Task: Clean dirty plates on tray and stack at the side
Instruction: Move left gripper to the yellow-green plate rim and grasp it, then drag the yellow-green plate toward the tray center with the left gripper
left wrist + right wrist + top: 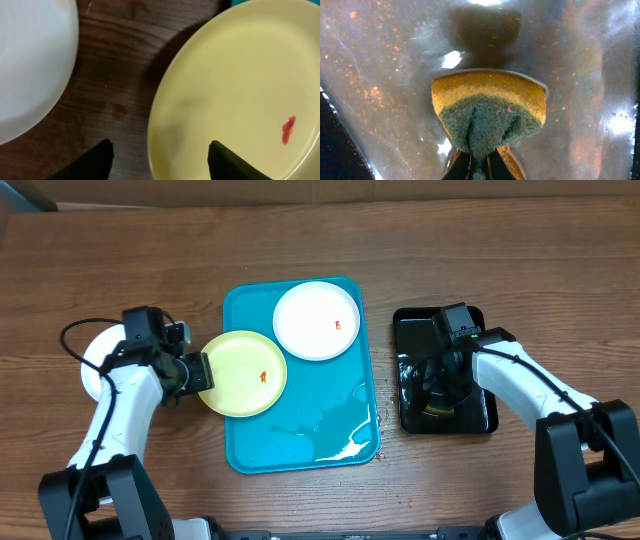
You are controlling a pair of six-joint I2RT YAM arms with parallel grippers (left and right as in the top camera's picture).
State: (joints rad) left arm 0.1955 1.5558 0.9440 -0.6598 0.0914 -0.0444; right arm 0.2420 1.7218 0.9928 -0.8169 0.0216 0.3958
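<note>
- At the left rim of the tray (300, 445), the left claw (196, 371) stands spread astride the yellow-green plate (243, 373); gripping it seems the step in hand
- right claw (479, 165) pinches a sponge (487, 107) over the black tray (470, 415); next it likely must cross to the smear (262, 376)
- white plate (317, 320) lies far on the tray; second white plate (92, 365) sits left on the desk (500, 250); bare room far
</note>
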